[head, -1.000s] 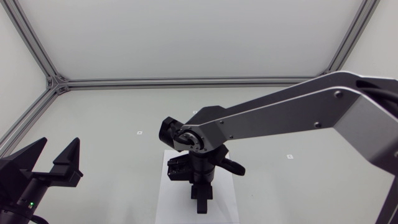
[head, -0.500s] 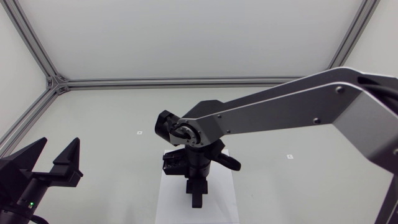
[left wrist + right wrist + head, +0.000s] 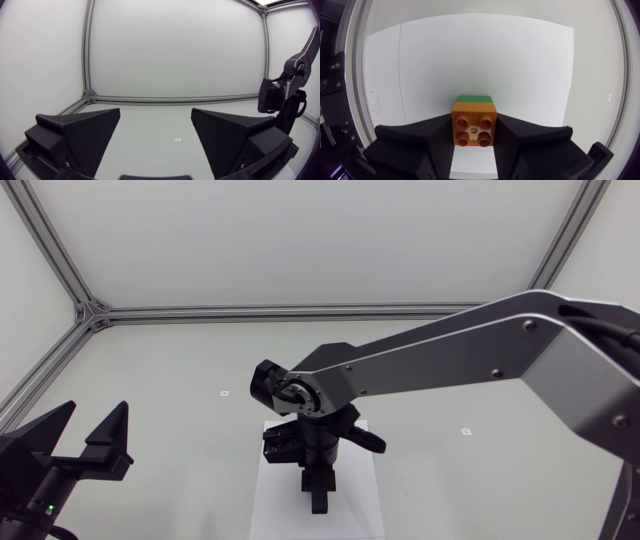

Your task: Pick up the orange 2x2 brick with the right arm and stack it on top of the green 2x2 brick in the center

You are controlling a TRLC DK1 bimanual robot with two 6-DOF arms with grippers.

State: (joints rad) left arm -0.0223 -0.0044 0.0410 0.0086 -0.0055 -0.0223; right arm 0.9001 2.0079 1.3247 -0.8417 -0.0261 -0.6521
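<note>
As it grips the orange brick [image 3: 473, 129], the right tool [image 3: 318, 498] edged left.

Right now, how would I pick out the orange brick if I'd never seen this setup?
Find the right arm reaching over the white sheet at mid-table. Its black tool grips the orange brick from both sides. The brick is square with four round studs on top, and its only neighbour, a green brick, shows as a thin strip past its far edge.
</note>
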